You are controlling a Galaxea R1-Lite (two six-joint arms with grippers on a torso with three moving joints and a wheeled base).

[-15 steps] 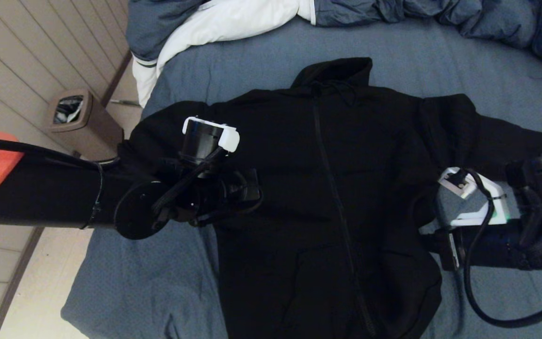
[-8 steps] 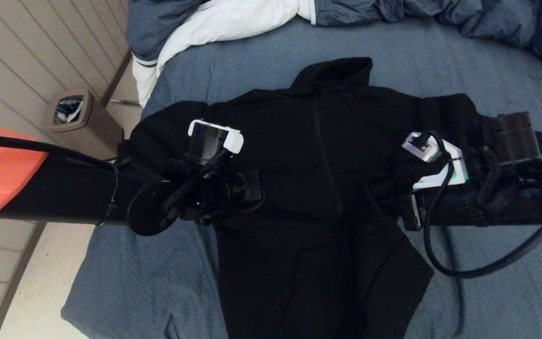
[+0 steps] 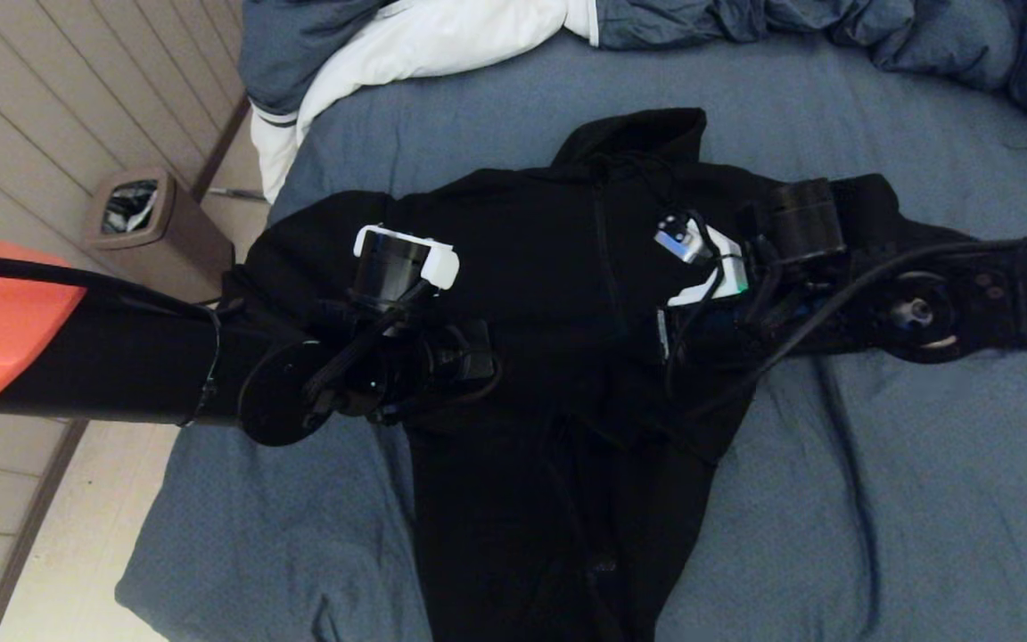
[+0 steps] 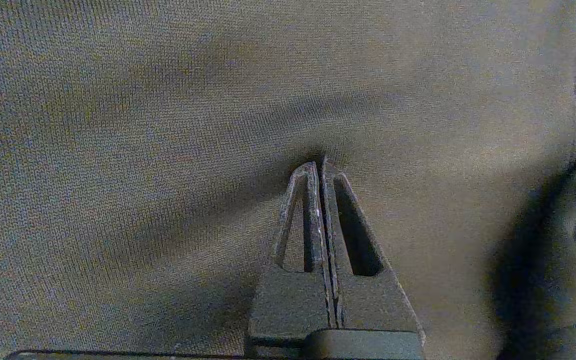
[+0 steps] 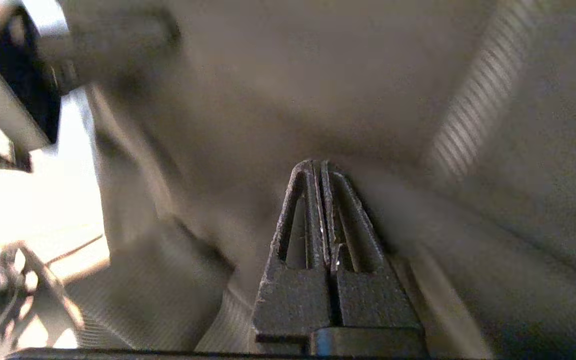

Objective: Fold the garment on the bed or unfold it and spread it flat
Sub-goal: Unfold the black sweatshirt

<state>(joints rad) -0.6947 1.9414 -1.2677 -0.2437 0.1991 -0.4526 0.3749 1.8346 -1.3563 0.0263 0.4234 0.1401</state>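
Note:
The garment [image 3: 549, 250], a black zip-front hoodie, lies hood-away on the blue-grey bed [image 3: 879, 464]. My right gripper [image 3: 663, 337] hangs over the chest just right of the zipper, shut on a pinch of the garment [image 5: 278, 80]. The right side panel is drawn inward and draped from the gripper [image 5: 318, 164], with a ribbed band [image 5: 473, 120] beside it. My left gripper [image 3: 480, 357] sits at the hoodie's left flank, shut, tips [image 4: 318, 164] dug into the knit [image 4: 118, 125], which creases toward them. The left sleeve is mostly hidden under my left arm.
A rumpled blue-grey duvet with white lining [image 3: 424, 45] is piled along the far edge of the bed. A brown waste bin [image 3: 135, 218] stands on the floor to the left, beside the bed's corner. Bare sheet shows to the right of the hoodie.
My right arm has swung from the bed's right side in to the chest, dragging the hoodie's right panel toward the zipper. The lower body now looks narrower. The left arm has barely moved.

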